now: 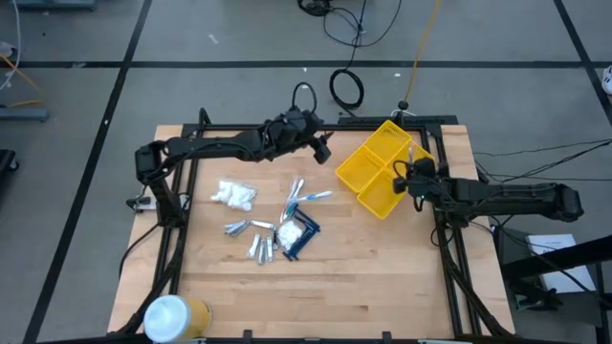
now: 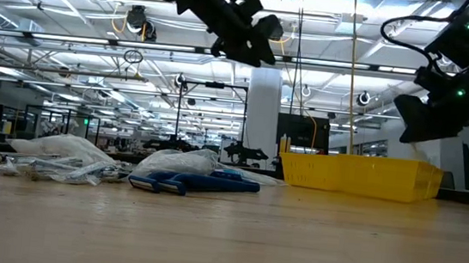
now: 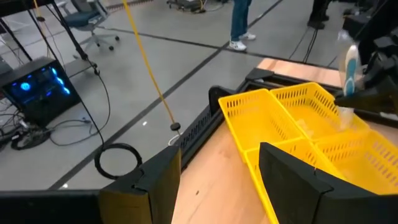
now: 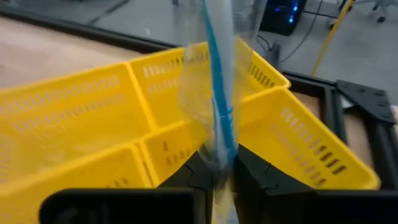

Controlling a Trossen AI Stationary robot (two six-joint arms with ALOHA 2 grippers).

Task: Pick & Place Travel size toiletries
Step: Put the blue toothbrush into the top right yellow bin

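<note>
The travel size toiletries lie in a loose pile at the table's middle: a white packet (image 1: 234, 195), silvery tubes (image 1: 245, 229), dark blue razors (image 1: 302, 239) and a toothbrush stick (image 1: 313, 196). At the back right stands the yellow compartmented bin (image 1: 356, 178). My right gripper (image 1: 409, 180) is over the bin's right side, shut on a clear packet with a white-and-blue toothbrush (image 4: 217, 81). My left gripper (image 3: 221, 155) hangs open above the table just left of the bin, with nothing between its fingers. My right gripper pinches the toothbrush packet's near end (image 4: 219, 163) between its two fingers. The fingers come from the table's right side, slanting a little down. The rest of the packet (image 3: 349, 62) stands out past the fingertips over the bin's compartments, its wrapper loose around the stick.
A big white-and-yellow cylinder (image 1: 172, 315) lies at the table's near left corner. Black frame rails (image 1: 449, 229) run along the table's sides. Bare wood (image 1: 363, 277) lies near and right of the pile. A yellow cord (image 3: 149, 68) hangs beyond the far edge.
</note>
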